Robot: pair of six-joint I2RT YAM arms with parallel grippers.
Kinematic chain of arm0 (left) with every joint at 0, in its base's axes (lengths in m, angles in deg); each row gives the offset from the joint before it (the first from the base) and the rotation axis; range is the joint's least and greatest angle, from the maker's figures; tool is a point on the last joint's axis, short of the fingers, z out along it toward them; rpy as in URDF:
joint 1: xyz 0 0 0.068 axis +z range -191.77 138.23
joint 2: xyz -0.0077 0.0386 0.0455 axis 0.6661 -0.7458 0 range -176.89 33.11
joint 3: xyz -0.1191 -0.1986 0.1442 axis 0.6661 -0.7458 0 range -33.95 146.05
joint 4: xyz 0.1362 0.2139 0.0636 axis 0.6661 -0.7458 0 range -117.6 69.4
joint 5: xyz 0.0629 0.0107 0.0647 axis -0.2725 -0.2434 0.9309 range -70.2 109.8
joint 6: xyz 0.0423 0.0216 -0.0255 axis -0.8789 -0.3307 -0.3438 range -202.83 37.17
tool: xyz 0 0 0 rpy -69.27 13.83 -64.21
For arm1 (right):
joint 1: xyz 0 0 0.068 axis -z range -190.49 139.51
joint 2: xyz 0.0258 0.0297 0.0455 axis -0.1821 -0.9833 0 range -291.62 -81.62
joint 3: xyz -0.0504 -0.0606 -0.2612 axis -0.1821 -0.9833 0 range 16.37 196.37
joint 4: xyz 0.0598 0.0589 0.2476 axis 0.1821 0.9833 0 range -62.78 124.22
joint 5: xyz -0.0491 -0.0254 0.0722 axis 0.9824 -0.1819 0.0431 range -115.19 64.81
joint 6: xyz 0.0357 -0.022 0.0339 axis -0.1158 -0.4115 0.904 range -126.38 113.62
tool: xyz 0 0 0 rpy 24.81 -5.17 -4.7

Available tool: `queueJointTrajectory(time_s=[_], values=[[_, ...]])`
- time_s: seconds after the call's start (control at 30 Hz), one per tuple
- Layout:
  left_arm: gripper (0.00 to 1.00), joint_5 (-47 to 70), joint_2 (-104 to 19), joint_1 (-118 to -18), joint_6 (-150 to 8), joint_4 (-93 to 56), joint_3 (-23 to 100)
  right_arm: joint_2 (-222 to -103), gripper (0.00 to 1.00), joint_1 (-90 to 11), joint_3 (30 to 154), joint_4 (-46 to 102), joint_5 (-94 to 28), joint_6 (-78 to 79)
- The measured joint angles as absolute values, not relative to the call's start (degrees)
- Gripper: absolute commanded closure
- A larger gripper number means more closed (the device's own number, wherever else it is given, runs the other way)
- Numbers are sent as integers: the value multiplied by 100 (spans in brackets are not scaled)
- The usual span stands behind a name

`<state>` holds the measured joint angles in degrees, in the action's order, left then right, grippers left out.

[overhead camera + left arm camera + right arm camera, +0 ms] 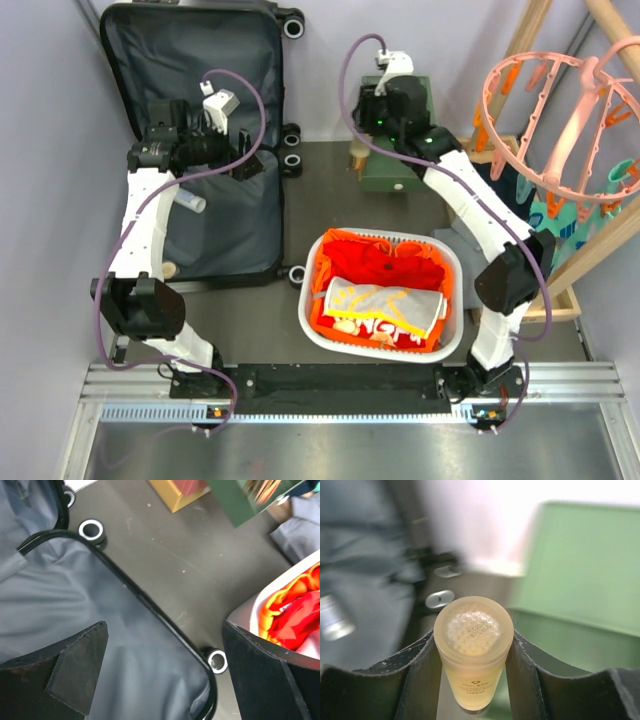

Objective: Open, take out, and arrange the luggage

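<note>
The luggage [225, 225] lies open at the left, its lid standing against the back wall and its dark grey lining showing. My left gripper [247, 165] hangs open and empty over the right edge of the lower half; in the left wrist view the gripper [165, 630] has its fingers spread wide above the lining [75, 610] and black rim. My right gripper [366, 135] is shut on a frosted yellow bottle [473, 630], held next to the green drawer box [400, 172]. A small clear tube [190, 203] lies inside the luggage.
A white laundry basket [452, 272] with red and orange clothes [380, 265] stands in front of the middle. A pink hanging peg rack [560, 110] on a wooden frame fills the right. Grey cloth [455, 235] lies to the right of the basket. The suitcase wheels [218, 661] stick out towards the basket.
</note>
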<state>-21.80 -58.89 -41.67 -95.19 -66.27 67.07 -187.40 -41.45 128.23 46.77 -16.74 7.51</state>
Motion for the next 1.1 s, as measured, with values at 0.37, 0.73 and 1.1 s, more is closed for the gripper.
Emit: queueJointTrajectory(time_s=[0.37, 0.73, 1.1], values=[[1, -1881, -5885, -4167, -9827, -6876, 6606, -18711, 100, -3686, 13043, 5036, -549, -781], [1, -1802, -5861, -4167, -9956, -6915, 6514, -19105, 100, -3684, 13183, 5753, -490, -2394], [1, -1802, -5863, -4167, -9960, -6920, 6514, -19638, 100, -3874, 13146, 5893, -2, -3682]])
